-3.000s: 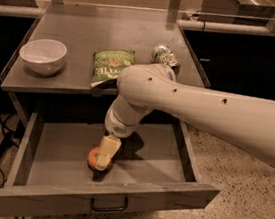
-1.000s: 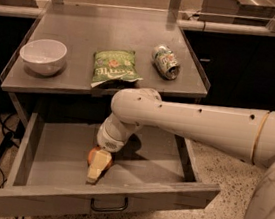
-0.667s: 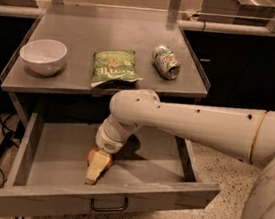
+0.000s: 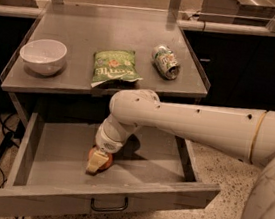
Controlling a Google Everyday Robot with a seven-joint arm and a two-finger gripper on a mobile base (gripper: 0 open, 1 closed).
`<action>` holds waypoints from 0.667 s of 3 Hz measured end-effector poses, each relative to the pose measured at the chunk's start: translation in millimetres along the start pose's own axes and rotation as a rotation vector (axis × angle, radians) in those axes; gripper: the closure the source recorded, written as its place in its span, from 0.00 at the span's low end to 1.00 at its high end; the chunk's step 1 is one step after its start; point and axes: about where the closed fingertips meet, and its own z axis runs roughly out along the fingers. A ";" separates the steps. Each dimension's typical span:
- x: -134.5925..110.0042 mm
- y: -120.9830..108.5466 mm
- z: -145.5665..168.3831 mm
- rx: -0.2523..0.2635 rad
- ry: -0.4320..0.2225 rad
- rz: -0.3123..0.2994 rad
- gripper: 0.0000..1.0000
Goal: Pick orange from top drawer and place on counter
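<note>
The top drawer [image 4: 65, 195] stands pulled open below the counter [image 4: 113, 27]. The orange [image 4: 107, 164] lies on the drawer floor near the front, left of centre, mostly hidden. My gripper [image 4: 98, 162] reaches down into the drawer from the right and sits right over the orange, covering its middle. Bits of orange skin show on either side of the gripper. The white arm [image 4: 186, 120] crosses over the right half of the drawer.
On the counter are a white bowl [image 4: 43, 56] at the left, a green snack bag [image 4: 114, 66] in the middle front and a crushed can [image 4: 166, 61] to the right. The drawer's dark pull handle [image 4: 108, 206] faces me. Dark cabinets flank the table.
The gripper has moved lower in the drawer. A little more of the orange now shows around it than a second ago.
</note>
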 end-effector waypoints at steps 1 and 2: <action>0.0 0.0 0.0 0.000 0.000 0.000 0.72; 0.0 0.0 0.0 0.000 0.000 0.000 0.96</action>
